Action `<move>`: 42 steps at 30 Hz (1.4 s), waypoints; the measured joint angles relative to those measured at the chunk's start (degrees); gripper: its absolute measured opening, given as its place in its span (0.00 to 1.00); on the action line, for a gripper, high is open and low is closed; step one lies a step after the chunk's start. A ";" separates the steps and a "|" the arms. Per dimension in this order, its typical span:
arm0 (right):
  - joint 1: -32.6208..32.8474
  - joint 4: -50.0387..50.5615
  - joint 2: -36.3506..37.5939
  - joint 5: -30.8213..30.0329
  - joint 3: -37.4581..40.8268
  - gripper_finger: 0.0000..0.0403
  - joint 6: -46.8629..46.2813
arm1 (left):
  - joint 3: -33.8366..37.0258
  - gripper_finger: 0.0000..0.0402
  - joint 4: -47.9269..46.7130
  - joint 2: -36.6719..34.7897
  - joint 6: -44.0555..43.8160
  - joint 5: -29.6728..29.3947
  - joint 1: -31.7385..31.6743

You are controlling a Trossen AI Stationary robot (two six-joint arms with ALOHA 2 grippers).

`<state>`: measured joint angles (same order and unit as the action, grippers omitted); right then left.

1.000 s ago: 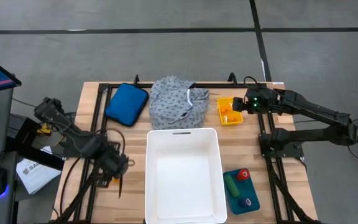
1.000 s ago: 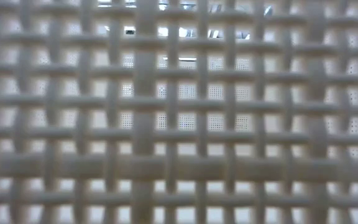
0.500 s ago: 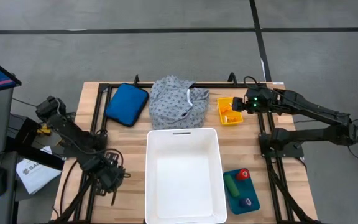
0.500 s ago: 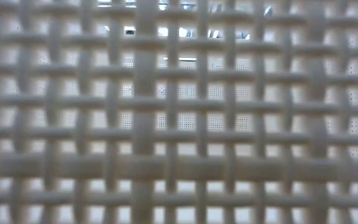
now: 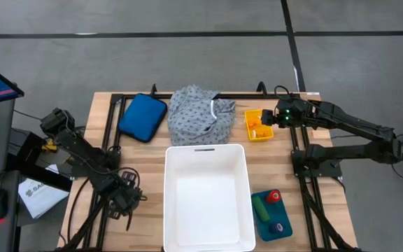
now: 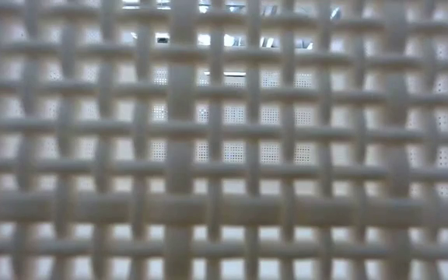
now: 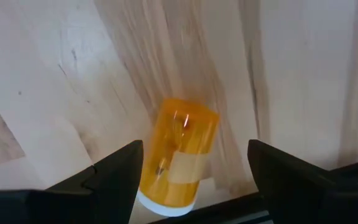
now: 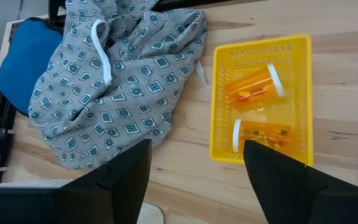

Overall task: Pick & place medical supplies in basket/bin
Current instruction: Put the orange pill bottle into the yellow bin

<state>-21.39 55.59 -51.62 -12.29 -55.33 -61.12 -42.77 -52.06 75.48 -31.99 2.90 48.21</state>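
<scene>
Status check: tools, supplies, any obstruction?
Left tool open around pill bottle on table. Right tool open, above yellow tray. White bin empty. Nothing blocking.

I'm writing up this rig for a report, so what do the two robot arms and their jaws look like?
Both arms are dark, jointed links with black cables trailing along them. The right gripper carries small green lights at its wrist. Each wrist view shows two broad, flat, dark fingers with angled inner edges, like the left gripper.

Bin (image 5: 206,198) at the table (image 5: 152,168) centre front; garment (image 5: 200,114) behind it, pouch (image 5: 143,117) to the garment's left, tray (image 5: 259,124) with two pill bottles (image 8: 253,87) to its right; cylinders (image 5: 270,208) right of the bin.
</scene>
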 joint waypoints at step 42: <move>0.00 -0.12 0.00 0.00 0.00 0.62 0.19 | 7.96 0.48 10.18 0.00 -9.67 -0.57 -0.62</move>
<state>-21.39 55.48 -51.62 -12.29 -55.33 -60.93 -34.81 -41.87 75.48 -41.65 2.34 47.59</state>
